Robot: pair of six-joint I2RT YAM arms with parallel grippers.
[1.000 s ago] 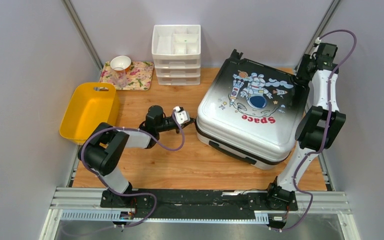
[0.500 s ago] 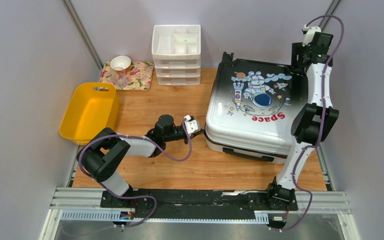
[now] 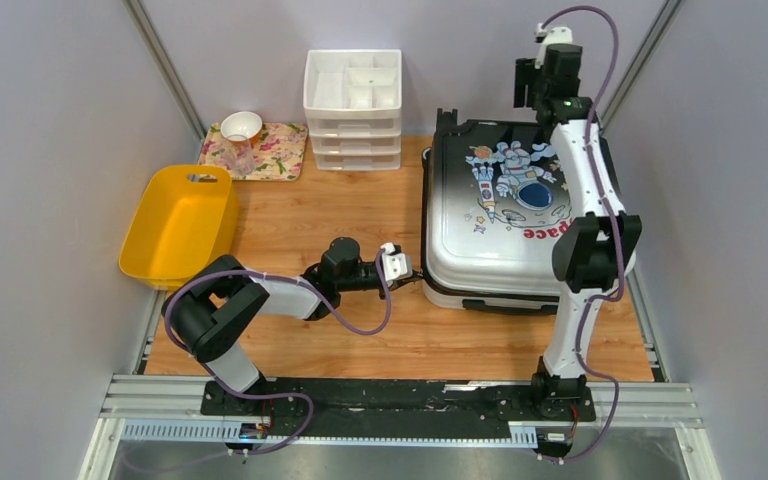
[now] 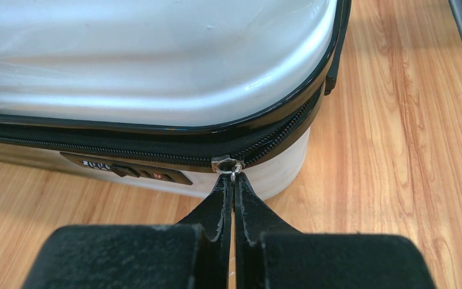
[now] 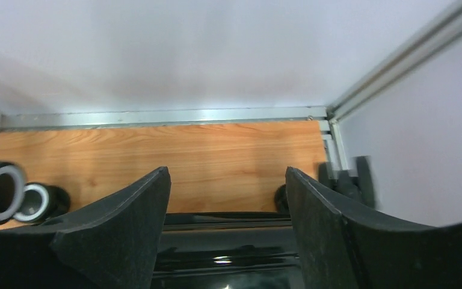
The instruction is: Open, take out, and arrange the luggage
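The luggage [image 3: 500,215] lies flat at the right of the table, its astronaut "Space" print facing up. My left gripper [image 3: 407,268] is at its near-left corner. In the left wrist view the left gripper [image 4: 234,179] is shut on the small metal zipper pull [image 4: 234,173], which hangs from the slider [image 4: 226,164] at the rounded corner of the luggage [image 4: 156,66]. A combination lock [image 4: 126,170] sits left of the slider. My right gripper [image 3: 543,100] is open above the luggage's far edge. In its wrist view the right gripper [image 5: 225,180] hovers over the black shell [image 5: 222,256], empty, with black wheels [image 5: 0,191] at the left.
A yellow bin [image 3: 175,222] stands at the left edge. A white drawer organizer [image 3: 352,98] stands at the back centre. A floral mat [image 3: 260,152] with a white bowl [image 3: 241,124] lies at the back left. Walls close in the right and the back.
The luggage has swung round to sit squarer to the table. My right arm moved left along its far edge. My left gripper moved right and nearer, still at the corner zipper.
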